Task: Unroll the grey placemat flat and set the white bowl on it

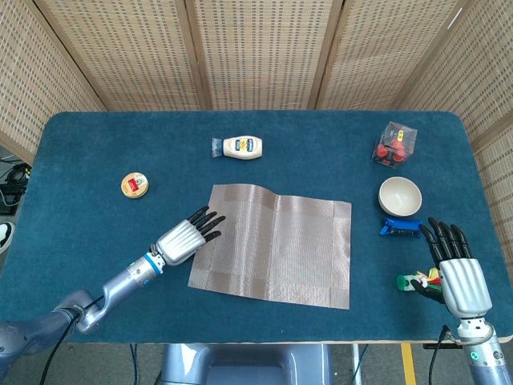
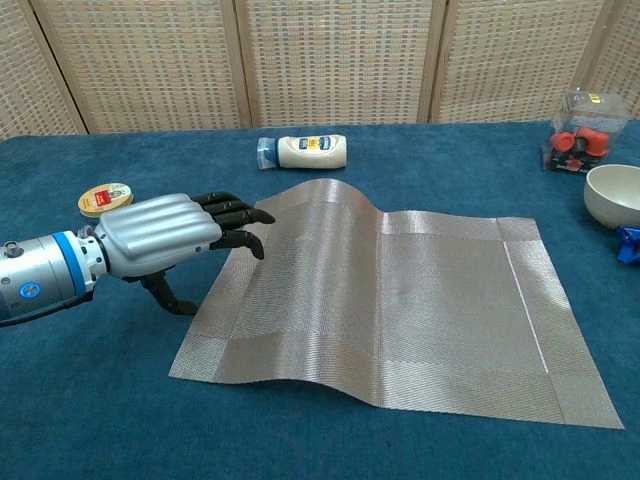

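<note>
Left hand point(image 2: 165, 232) fingertips on grey placemat point(image 2: 400, 300) left edge, white bowl point(image 2: 613, 195) far right

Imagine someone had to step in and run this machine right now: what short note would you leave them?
Left hand: holds nothing, fingers stretched out, fingertips at the left edge of the woven grey rectangular placemat.
Right hand: open, idle near the table's front right corner, beside some small colourful items.
Placemat: unrolled at mid-table, but its far left part bulges up in a ridge in the chest view.
Round white bowl: empty, standing on the blue tablecloth to the right of the mat, not on it.
Done: unrolling, mostly.
Left: flatten the ridge, then lift the bowl onto the mat; the right hand looks nearer to it.
</note>
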